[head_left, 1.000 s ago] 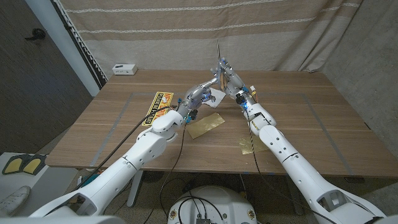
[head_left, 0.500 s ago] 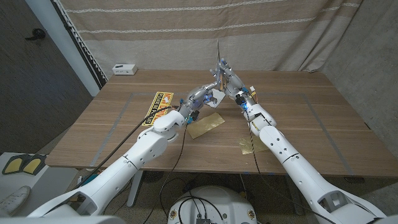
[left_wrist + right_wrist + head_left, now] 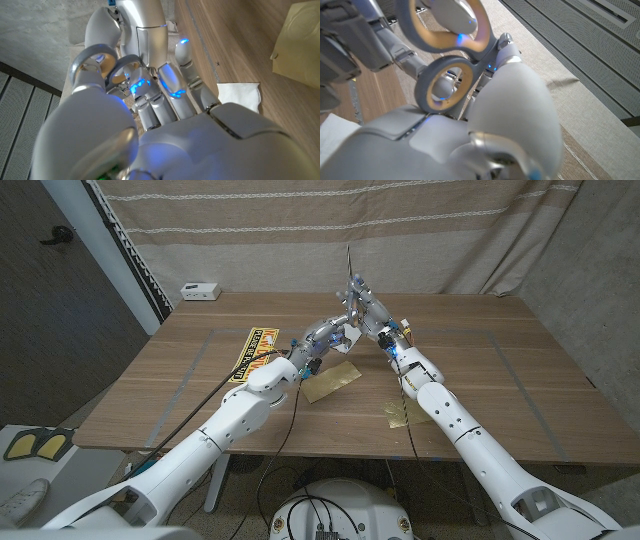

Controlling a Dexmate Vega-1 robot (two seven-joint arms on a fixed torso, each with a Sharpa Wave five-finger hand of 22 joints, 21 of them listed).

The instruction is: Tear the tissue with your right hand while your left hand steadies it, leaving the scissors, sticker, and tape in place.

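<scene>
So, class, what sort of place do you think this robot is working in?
Probably a robot test or lab set-up, not a home: a plain wooden table with a cloth backdrop hung behind it, a bare grey concrete-like wall to one side, and cables trailing off the table's edge.

White tissue (image 3: 240, 94) flat on table; scissors (image 3: 352, 272) upright.

A wooden table (image 3: 480, 370) is seen, marked with faint taped lines. On it, a yellow and black sticker (image 3: 254, 351) is laid left of centre, a white tissue (image 3: 345, 337) further in, a gold sheet (image 3: 332, 381) nearer, and a small gold piece (image 3: 396, 413) near the right.
</scene>
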